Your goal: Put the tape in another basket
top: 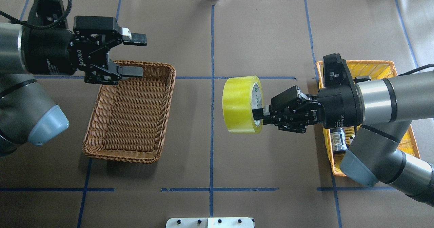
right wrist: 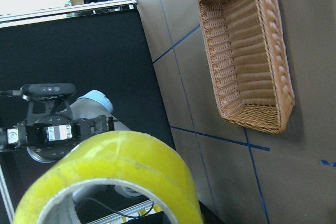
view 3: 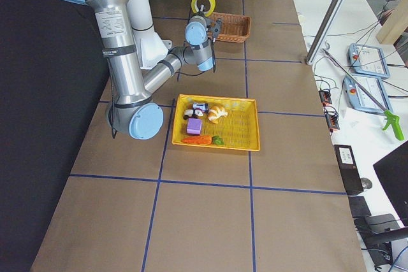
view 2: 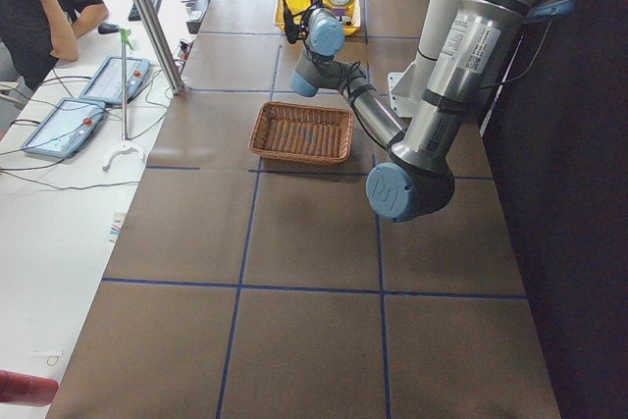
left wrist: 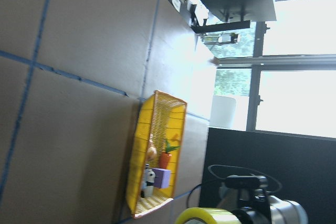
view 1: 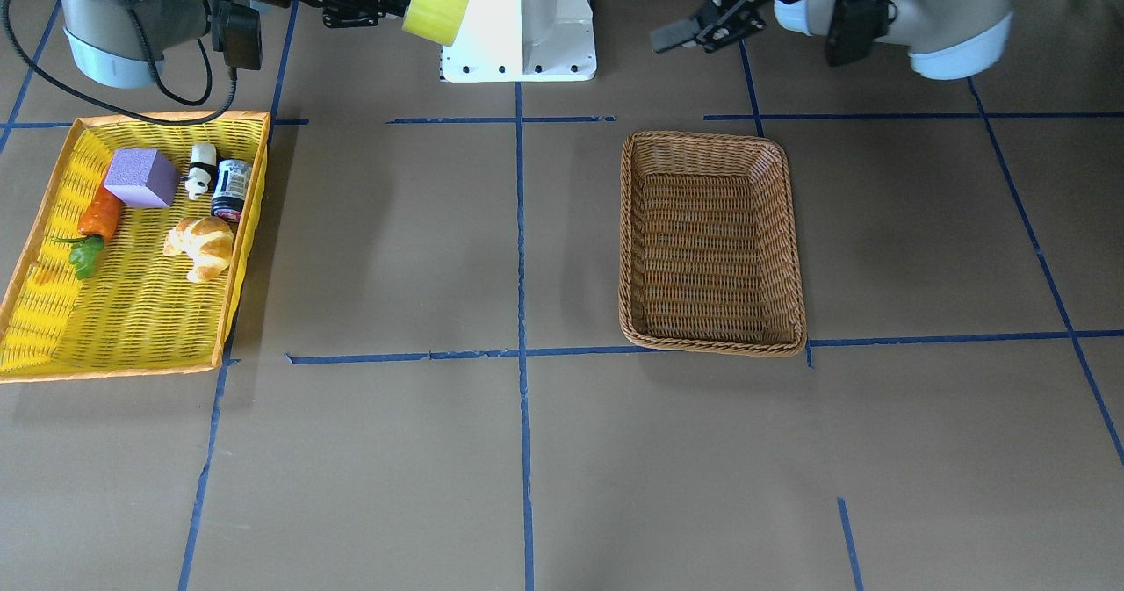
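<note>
Tape roll (top: 241, 104), wide translucent yellow, pinched aloft by right hand (top: 258, 117), faces spread left hand (top: 137, 55) near rectangular brown woven wicker basket (top: 132, 119), likely for handover.

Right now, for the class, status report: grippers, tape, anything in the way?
Right gripper shut on yellow packing tape, held aloft mid-table. Left gripper open, raised near wicker basket, possibly in the way. Basket empty.
</note>
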`<action>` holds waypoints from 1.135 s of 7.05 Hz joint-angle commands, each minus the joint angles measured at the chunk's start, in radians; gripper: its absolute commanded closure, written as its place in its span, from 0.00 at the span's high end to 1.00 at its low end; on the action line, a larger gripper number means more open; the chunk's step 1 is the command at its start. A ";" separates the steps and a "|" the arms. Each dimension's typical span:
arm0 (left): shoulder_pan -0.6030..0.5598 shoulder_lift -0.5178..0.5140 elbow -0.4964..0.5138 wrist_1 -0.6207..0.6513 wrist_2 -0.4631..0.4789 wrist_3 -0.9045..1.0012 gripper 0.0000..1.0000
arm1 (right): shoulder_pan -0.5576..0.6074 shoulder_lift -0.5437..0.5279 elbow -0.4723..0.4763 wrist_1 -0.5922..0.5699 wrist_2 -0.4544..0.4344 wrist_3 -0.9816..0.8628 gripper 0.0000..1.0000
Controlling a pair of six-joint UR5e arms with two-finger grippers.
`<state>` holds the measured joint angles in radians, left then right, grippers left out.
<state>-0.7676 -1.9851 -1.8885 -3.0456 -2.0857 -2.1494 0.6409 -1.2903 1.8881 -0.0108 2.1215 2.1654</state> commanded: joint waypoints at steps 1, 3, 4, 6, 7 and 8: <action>0.126 -0.044 -0.001 -0.080 0.132 -0.024 1.00 | -0.015 0.040 -0.046 0.095 -0.029 0.083 0.00; 0.204 -0.067 0.000 -0.136 0.209 -0.029 1.00 | -0.027 0.052 -0.047 0.115 -0.031 0.096 0.00; 0.218 -0.075 0.000 -0.156 0.228 -0.029 1.00 | -0.036 0.052 -0.047 0.133 -0.037 0.115 0.00; 0.244 -0.086 0.002 -0.157 0.256 -0.027 1.00 | -0.056 0.057 -0.047 0.140 -0.045 0.116 0.00; 0.244 -0.086 0.003 -0.157 0.272 -0.027 1.00 | -0.067 0.063 -0.046 0.140 -0.045 0.116 0.00; 0.246 -0.086 0.006 -0.157 0.277 -0.026 1.00 | -0.078 0.068 -0.046 0.141 -0.045 0.116 0.00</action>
<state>-0.5246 -2.0701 -1.8851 -3.2025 -1.8191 -2.1766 0.5763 -1.2286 1.8417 0.1286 2.0775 2.2807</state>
